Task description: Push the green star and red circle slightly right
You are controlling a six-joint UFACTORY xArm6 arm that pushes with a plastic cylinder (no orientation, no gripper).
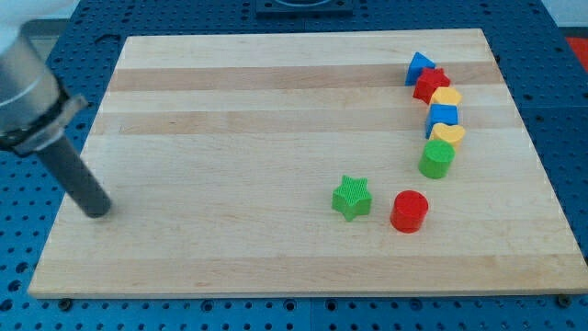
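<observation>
Red circle (409, 211) and green star (351, 198) sit side by side on the table (230, 101). My tip (96, 210) rests far left, suited to rightward pushing. No pincer visible.

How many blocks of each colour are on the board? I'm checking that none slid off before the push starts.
Blue: 2, the blue triangle and blue cube
Red: 2, the red star and red circle
Yellow: 2, the upper yellow block and lower yellow block
Green: 2, the green cylinder and green star
Total: 8
</observation>
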